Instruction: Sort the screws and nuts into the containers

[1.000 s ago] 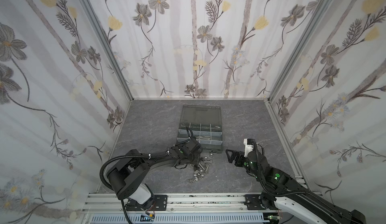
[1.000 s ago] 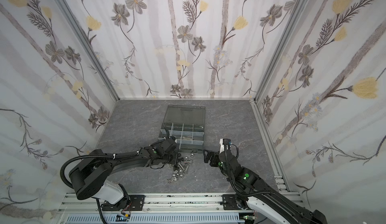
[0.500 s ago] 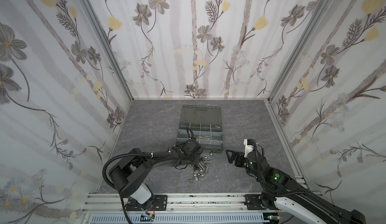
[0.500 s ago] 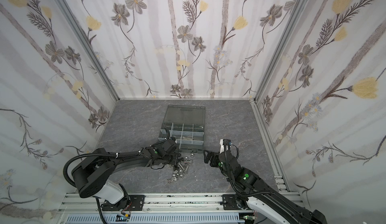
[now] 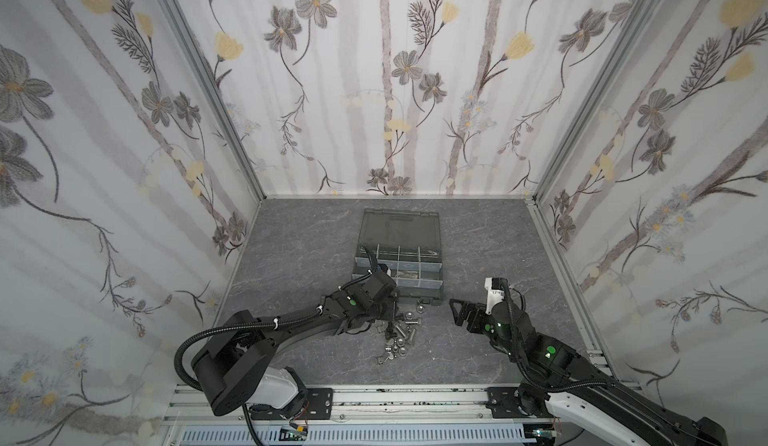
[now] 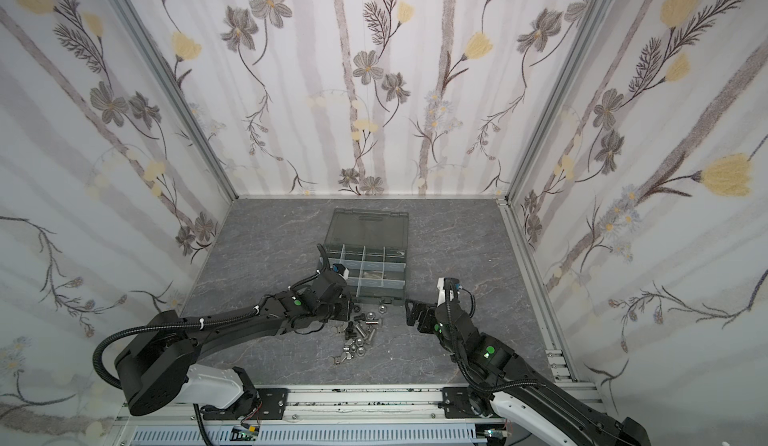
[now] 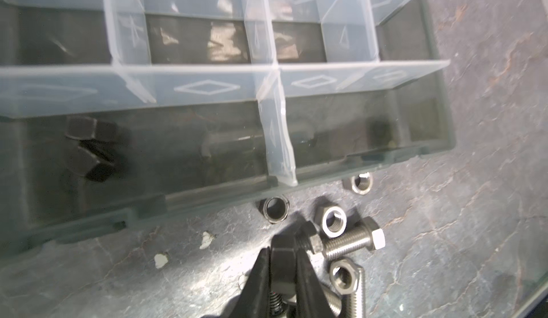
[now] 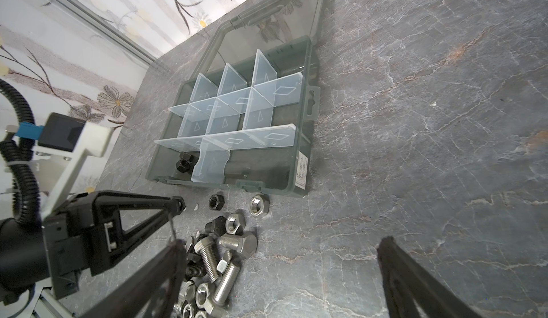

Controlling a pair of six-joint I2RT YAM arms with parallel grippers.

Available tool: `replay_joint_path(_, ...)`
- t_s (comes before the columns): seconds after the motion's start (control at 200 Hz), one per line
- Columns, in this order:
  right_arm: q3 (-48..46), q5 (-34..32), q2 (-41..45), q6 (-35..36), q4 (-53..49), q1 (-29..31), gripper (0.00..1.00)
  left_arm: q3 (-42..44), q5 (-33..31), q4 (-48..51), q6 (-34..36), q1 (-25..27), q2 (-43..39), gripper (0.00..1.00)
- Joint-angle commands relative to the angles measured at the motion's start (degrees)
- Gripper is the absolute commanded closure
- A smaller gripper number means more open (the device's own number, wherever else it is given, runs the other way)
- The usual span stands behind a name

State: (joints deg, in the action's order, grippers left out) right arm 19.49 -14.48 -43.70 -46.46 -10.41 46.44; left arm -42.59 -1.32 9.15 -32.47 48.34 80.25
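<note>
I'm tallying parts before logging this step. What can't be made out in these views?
Left wrist view: the left fingers cover most of the black fastener they grip; screw or nut is unclear.
Both top views: the pile is too small to count, and the left arm overlaps it.
Right wrist view: the frame edge and a right finger hide part of the pile.

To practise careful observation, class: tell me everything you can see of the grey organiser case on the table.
The organiser case is dark grey, see-through plastic, lying flat on the marbled table. Its smoky clear lid is folded open behind it. Pale translucent dividers, embossed with diamonds and triangles, split it into compartments. Black nuts sit in one front compartment. A white label is stuck on a side wall. Loose nuts lie close before its front wall.
</note>
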Motion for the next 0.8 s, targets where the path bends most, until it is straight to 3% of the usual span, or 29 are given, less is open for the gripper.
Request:
replay_joint_path(0.0, 0.11, -1.06, -0.15, -0.65, 1.53, 0.13, 0.0, -1.59, -1.67, -0.53, 1.82, -1.92, -0.66, 0.81)
replay_joint_path(0.29, 0.27, -0.92, -0.15, -0.66, 1.44, 0.06, 0.0, -1.97, -1.51, -0.71, 2.03, -8.69, 2.09, 0.81)
replay_joint_path(0.495, 0.31, -0.99, -0.15, -0.82, 1.42, 0.06, 0.0, -1.57, 0.13, -0.75, 2.67, -9.23, 1.34, 0.81)
replay_joint_path(0.66, 0.16, -0.99, -0.48, -0.74, 1.73, 0.06, 0.0, 2.5, 2.44, -0.71, 2.71, -9.05, -3.59, 0.79)
replay_joint_path(0.794, -0.11, -0.99, -1.09, -0.68, 2.71, 0.06, 0.0, 8.24, 3.25, -0.71, -0.53, -8.88, -9.74, 0.7)
